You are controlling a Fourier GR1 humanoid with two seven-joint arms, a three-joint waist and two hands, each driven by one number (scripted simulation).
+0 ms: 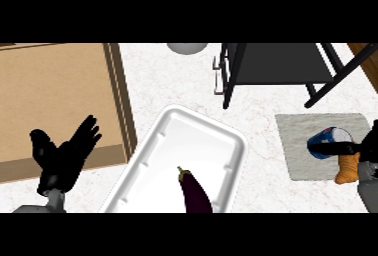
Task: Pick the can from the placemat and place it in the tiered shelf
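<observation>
1 round can (325, 139), rect. placemat (299, 131).

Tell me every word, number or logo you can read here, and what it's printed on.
No text can be read anywhere.
The can on the placemat has a blue and white surface, partly hidden by the right hand; any print on it is too blurred to read.
The white tray, the eggplant and the tiered shelf show no markings.
</observation>
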